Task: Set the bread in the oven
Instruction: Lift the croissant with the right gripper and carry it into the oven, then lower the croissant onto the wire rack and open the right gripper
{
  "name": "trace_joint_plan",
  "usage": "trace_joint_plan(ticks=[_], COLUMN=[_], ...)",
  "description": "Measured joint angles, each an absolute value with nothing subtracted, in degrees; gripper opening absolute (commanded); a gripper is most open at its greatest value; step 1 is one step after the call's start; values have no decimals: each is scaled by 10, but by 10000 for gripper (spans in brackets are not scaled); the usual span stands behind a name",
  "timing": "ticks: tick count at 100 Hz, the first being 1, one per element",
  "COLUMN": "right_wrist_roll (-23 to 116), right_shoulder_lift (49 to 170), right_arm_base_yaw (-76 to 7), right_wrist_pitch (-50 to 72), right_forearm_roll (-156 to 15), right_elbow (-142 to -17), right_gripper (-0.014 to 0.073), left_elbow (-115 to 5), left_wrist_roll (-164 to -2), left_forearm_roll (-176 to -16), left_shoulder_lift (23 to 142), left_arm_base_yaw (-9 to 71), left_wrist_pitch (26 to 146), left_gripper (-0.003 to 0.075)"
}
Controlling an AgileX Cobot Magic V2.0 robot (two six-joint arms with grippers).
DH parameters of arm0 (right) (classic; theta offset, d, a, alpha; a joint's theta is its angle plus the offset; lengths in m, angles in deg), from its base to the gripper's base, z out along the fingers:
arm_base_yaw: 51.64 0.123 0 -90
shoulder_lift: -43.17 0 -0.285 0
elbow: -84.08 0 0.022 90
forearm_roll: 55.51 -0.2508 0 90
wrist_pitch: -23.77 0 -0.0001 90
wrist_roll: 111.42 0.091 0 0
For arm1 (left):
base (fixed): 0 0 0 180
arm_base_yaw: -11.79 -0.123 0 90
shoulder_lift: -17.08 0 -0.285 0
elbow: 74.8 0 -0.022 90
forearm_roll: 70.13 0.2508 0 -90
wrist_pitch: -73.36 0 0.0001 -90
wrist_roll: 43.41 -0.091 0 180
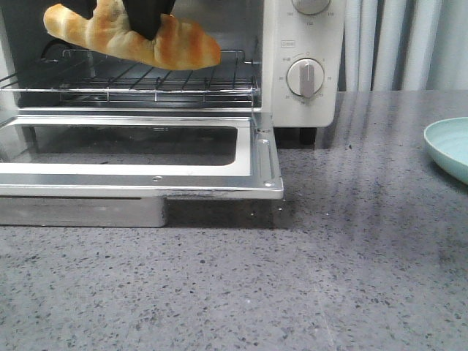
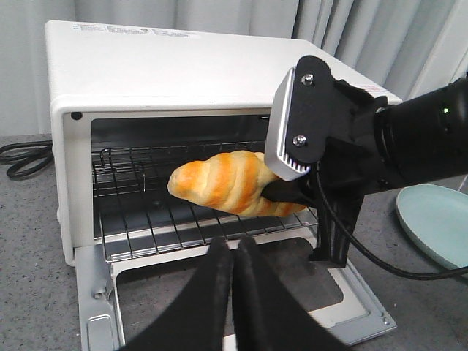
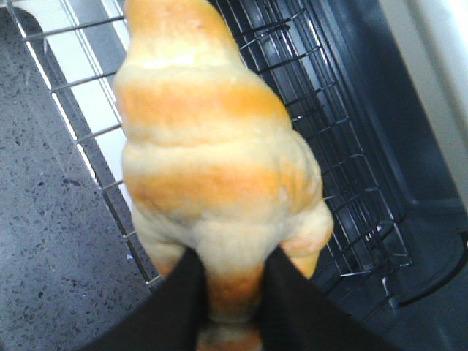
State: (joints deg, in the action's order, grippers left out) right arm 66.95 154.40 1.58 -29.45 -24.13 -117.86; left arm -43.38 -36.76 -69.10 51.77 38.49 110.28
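The bread is a golden-brown striped roll, held lengthwise just above the wire rack inside the cream-white oven. My right gripper comes in from above and is shut on the bread's right half. It also shows in the left wrist view and in the right wrist view, where black fingers pinch the bread. The oven door lies open and flat. My left gripper is shut and empty, over the open door in front of the oven.
A pale green plate sits on the grey speckled table to the oven's right, also in the left wrist view. A black cable lies to the oven's left. Grey curtains hang behind.
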Motion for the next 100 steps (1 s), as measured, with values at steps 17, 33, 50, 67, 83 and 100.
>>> trace_joint_plan(ticks=[17,33,50,67,83,100], right_wrist_roll=[672,673,673,673,673,673], right_shoulder_lift=[1544,1544,1545,1548,1549,1549], right_arm_base_yaw=[3,-9,-9,-9,-9,-6], right_wrist_pitch=[-288,-279,-271,-272,-292,-301], right_forearm_roll=[-234,-228,-227,-225,-225,-224], right_elbow=[-1179,-1179,-1179,-1179,-1184,-1199], right_gripper=[429,414,416,426,451,450], left_elbow=[-434,-434,-434,-434,-434,-434], left_wrist_roll=[-368,-368,-368,-368,-368,-368], left_forearm_roll=[-694,-694,-695,-695,-695,-695], left_shoulder_lift=[518,518,518,518,518,518], left_arm_base_yaw=[385,385,385,385,385,385], left_wrist_pitch=[1104,1105,1105,1107,1109,1116], left_gripper=[-21,-21,-21,-21,-21,-21])
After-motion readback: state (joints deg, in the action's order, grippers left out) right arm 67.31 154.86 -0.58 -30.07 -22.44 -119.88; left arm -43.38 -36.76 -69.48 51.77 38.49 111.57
